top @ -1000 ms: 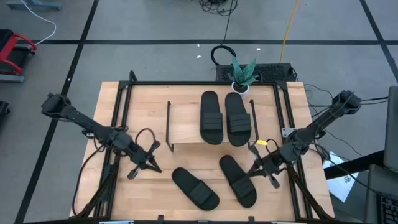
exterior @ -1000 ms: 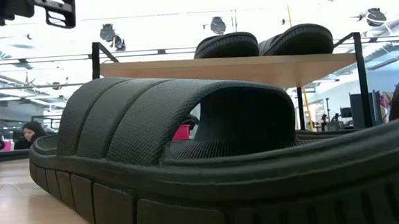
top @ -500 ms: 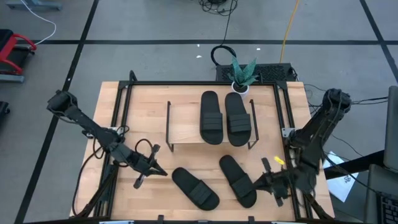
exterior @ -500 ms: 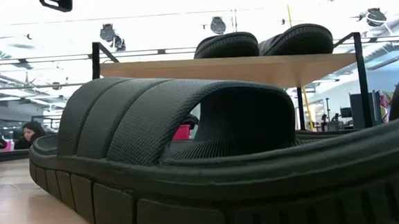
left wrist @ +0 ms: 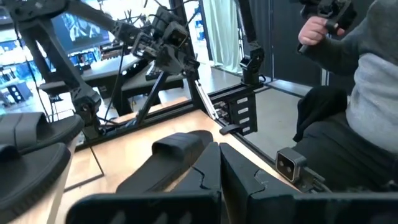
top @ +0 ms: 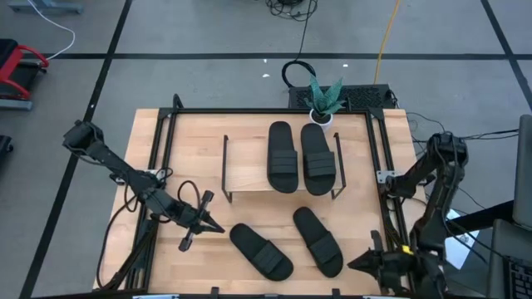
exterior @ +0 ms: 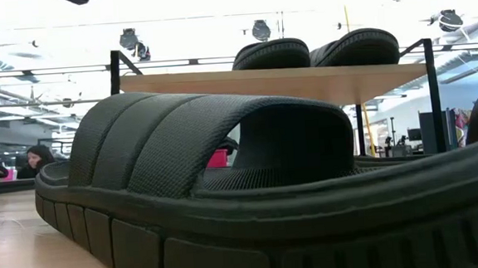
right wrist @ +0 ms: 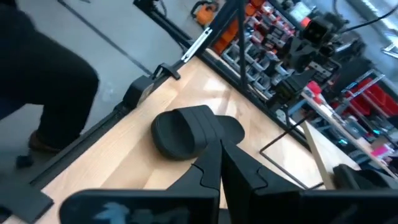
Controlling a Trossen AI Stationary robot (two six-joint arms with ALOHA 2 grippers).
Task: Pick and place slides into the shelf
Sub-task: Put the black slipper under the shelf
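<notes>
Two slides [top: 299, 158] sit side by side on the shelf [top: 249, 166] top board, at its right end, twd the back of the worktop [top: 150, 141]. In the low view the same pair shows on the board [exterior: 285, 75], toes up over the edge. Other two slides lie on the worktop in front of the shelf: left one [top: 261, 251] angled, right one [top: 317, 241] angled too, near each other but apart. Low view is filled by one of these slides [exterior: 226, 193] close to the lens, ribbed strap arching over the sole.

Left gripper [top: 209, 224] hovers just left of the left floor slide, not touching; jaws closed together, nothing held, per the left wrist view [left wrist: 219, 174], which looks at a slide [left wrist: 168, 155] ahead. Right gripper [top: 357, 264] is at the worktop's front right corner, right of the right slide, apart from it; jaws also pressed together, empty [right wrist: 219, 165], w/ a slide [right wrist: 193, 130] ahead.

A potted plant [top: 322, 100] stands behind the shelf. A person [left wrist: 360, 93] sits beyond the worktop edge.
</notes>
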